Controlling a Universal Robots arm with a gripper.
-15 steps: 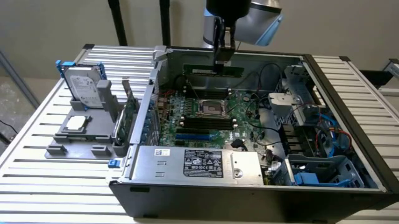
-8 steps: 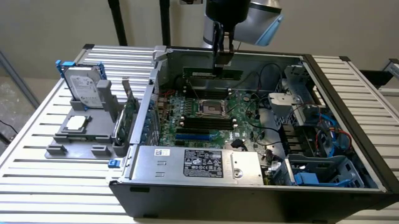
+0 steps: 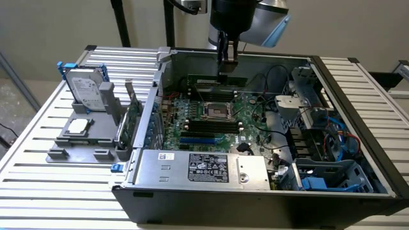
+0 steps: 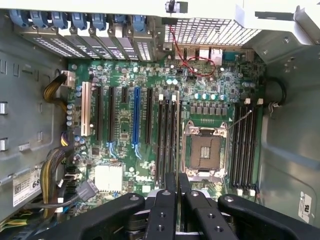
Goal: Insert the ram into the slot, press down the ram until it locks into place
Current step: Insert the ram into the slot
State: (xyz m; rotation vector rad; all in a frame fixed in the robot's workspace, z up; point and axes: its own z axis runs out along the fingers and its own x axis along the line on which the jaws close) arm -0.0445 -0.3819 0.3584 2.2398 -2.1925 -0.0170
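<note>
Green ram (image 3: pixel 204 79) is pinched edge-up in the closed gripper (image 3: pixel 226 72), hanging over the motherboard (image 3: pixel 246 108) near the case's back wall. It's not seated in a black slot (image 3: pixel 214 125) yet.
</note>
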